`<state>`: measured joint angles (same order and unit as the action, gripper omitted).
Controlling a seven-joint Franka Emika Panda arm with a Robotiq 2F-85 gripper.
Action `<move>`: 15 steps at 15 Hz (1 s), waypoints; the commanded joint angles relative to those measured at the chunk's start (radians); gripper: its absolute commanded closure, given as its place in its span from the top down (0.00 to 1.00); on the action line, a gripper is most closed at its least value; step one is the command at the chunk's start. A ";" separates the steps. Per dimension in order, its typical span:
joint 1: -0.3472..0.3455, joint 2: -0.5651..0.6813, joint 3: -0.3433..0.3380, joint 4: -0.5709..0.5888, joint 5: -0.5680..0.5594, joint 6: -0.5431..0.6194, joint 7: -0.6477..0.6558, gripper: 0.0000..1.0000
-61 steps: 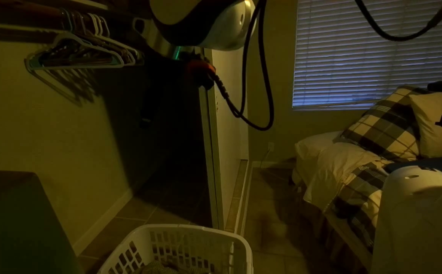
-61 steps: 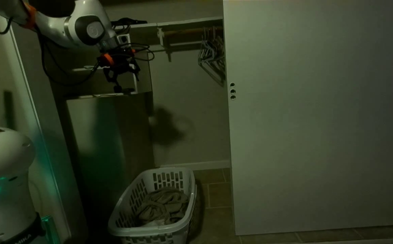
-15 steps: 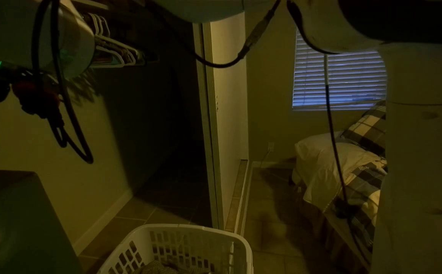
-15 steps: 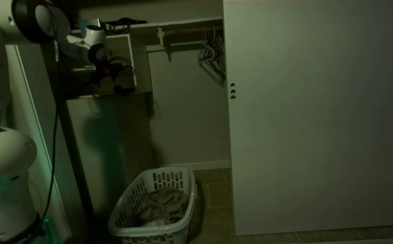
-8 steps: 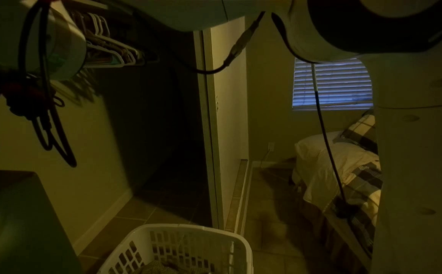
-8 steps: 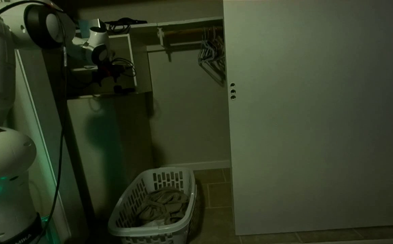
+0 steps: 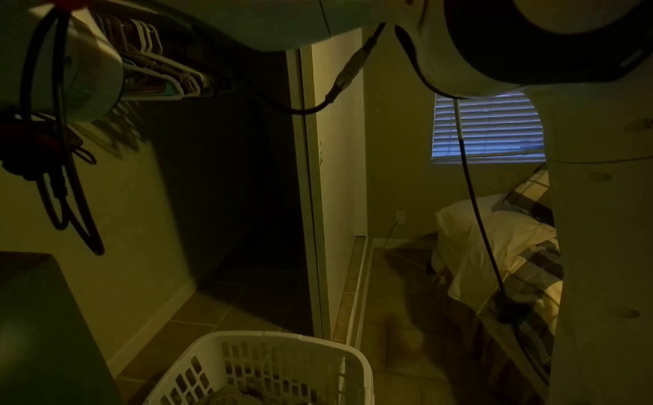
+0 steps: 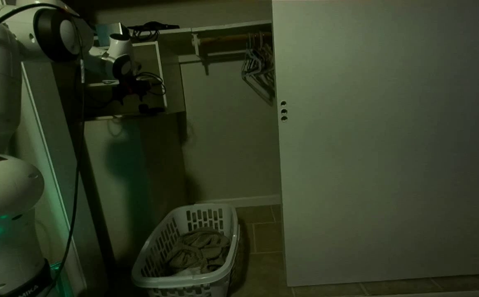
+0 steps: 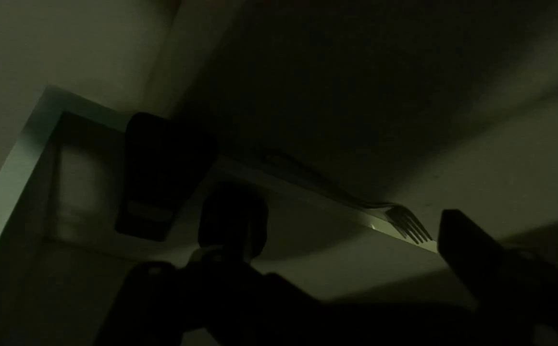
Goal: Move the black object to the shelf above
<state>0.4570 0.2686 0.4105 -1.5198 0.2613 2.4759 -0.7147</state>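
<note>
The black object (image 8: 152,109) lies at the right end of the cabinet's lower shelf (image 8: 99,118), by its front edge, in an exterior view. In the wrist view the dark, rounded-corner black object (image 9: 161,175) lies across the pale shelf edge, left of the fingers. My gripper (image 8: 131,100) is just above and left of it. In the wrist view my gripper (image 9: 351,226) is open and empty, its left finger close to the object; whether they touch is unclear. A middle shelf (image 8: 93,85) and the top shelf (image 8: 222,27) are above. In an exterior view the cabinet interior is in view.
A fork (image 9: 399,218) lies along the shelf edge between the fingers. A black cabled item (image 8: 152,27) sits on the top shelf. A laundry basket (image 8: 189,281) with cloth stands below. Hangers (image 8: 258,68) and a sliding door (image 8: 388,144) are at right.
Over the longer span the gripper moved left from above the black object. In the last second it shifted slightly right. The black object stays in place.
</note>
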 commanded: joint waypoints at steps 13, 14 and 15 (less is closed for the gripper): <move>0.096 0.309 0.002 0.402 -0.247 -0.014 0.282 1.00; 0.101 0.326 0.003 0.424 -0.247 -0.016 0.282 1.00; 0.106 0.341 0.002 0.443 -0.248 -0.021 0.284 1.00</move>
<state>0.5328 0.5303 0.4164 -1.1982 0.0525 2.4889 -0.4642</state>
